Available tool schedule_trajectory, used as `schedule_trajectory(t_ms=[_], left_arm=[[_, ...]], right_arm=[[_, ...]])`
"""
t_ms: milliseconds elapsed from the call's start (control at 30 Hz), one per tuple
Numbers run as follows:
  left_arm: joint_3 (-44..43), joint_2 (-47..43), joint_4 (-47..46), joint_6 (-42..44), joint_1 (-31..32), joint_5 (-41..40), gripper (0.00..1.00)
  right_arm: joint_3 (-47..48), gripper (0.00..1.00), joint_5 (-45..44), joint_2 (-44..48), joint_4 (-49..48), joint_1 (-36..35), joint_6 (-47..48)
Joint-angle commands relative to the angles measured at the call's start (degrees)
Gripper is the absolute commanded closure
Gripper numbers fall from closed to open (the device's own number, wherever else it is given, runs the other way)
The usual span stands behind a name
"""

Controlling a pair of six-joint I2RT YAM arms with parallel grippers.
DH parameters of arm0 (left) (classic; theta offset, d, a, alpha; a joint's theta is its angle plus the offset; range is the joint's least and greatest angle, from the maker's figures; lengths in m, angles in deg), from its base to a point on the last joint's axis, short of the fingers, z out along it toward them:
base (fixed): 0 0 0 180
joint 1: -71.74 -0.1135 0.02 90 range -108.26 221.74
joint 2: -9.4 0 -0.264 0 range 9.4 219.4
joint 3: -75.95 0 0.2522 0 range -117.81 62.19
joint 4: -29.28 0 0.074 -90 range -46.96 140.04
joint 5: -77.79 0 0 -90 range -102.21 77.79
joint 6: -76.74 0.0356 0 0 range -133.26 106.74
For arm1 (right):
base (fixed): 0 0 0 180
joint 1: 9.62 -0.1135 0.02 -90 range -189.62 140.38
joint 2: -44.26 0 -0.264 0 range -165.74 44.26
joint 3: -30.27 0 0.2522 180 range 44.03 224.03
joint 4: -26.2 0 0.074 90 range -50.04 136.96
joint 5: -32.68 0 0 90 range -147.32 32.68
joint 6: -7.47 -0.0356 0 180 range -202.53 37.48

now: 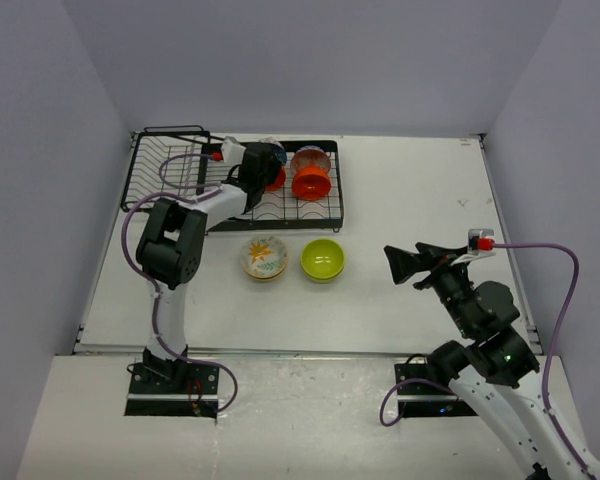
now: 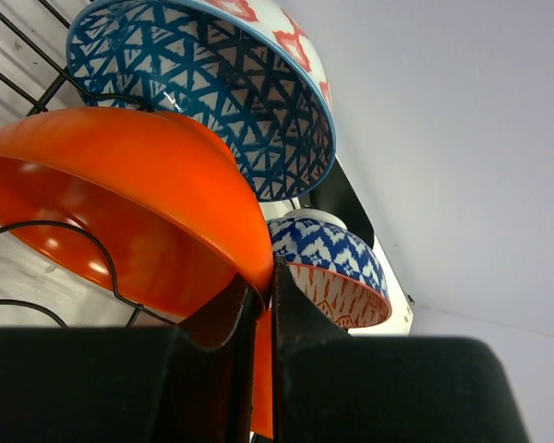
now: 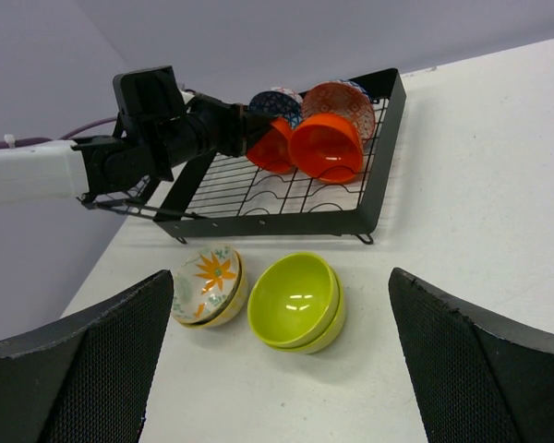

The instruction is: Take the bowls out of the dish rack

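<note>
Bowls (image 1: pixel 311 160) stood on edge at the right end of the black wire dish rack (image 1: pixel 170 175): two glossy orange, the others blue- and red-patterned. The left gripper (image 2: pixel 266 277) was closed on the rim of the orange bowl (image 2: pixel 120 194) nearer the rack's middle. Just in front of the rack sat a floral cream stack (image 1: pixel 263 257) and a lime green stack (image 1: pixel 323 260). The right gripper (image 1: pixel 400 265) hung wide open and empty, well off the rack's right front corner.
</note>
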Motion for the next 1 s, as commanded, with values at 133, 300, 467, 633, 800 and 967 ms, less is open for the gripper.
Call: schedule_trajectory(t_ms=[133,300,467,633,800,967], left_arm=[[3.39,-5.5,-5.61,8.46,1.45,-5.91,1.0],[5.76,-5.68,-12.71,11.28,2.24,-5.12,1.0],[8.31,-6.29,-18.88,13.13,2.59,-3.27,1.0],[11.56,-7.61,-25.47,14.45,2.77,-1.78,1.0],[14.98,-8.76,-33.83,16.21,2.86,-0.64,1.0],[16.66,-9.98,-36.98,17.26,3.12,-0.63,1.0]], right_arm=[[-0.5,0.01,-1.04,0.61,-2.66,-0.08,1.13],[-0.59,0.01,-0.95,0.88,-2.66,-0.08,1.31],[-0.42,0.01,-0.69,0.53,-2.66,-0.08,1.39],[-0.33,0.01,-0.6,0.7,-2.66,-0.08,1.48],[-0.33,0.01,-0.6,0.53,-2.66,-0.08,1.57],[-0.24,0.01,-0.34,0.0,-2.66,-0.08,1.74]])
